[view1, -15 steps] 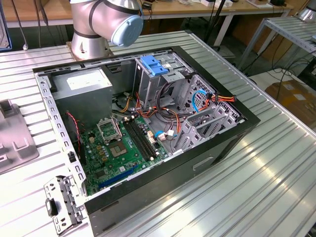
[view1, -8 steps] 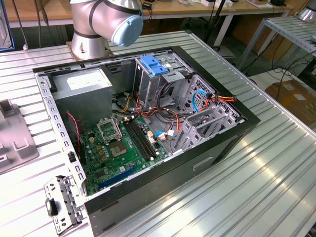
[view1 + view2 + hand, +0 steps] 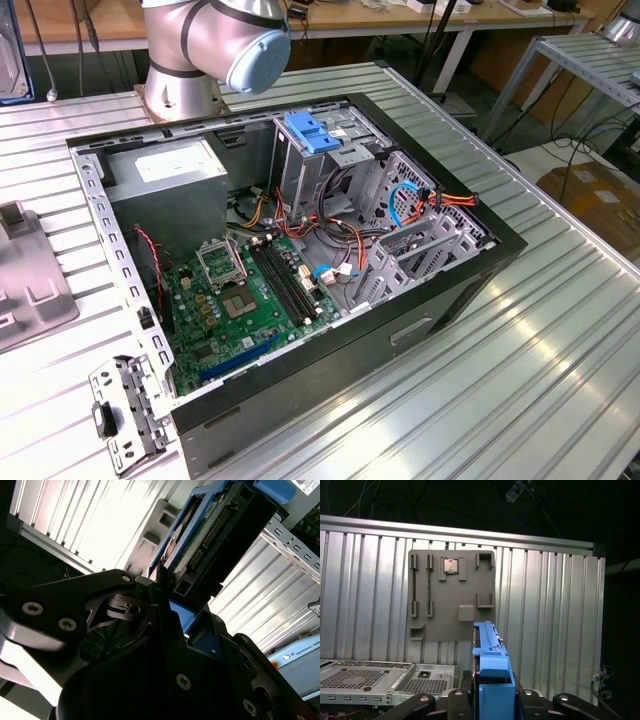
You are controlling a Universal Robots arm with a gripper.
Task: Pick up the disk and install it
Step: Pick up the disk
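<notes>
Turning its thin blue-railed edge to the first wrist view, the disk (image 3: 490, 655) has its near end hidden inside the gripper (image 3: 492, 699), which is clenched narrowly around it.

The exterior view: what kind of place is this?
Probably a robotics lab or workshop: an opened desktop computer case lies on a ribbed metal table beside a robot arm, with wooden workbenches behind.

A robotics lab: ribbed aluminium surface (image 3: 560, 340) carrying a robot arm (image 3: 215, 45); opened computer case (image 3: 330, 372); cabled workbenches (image 3: 350, 20) behind.
</notes>
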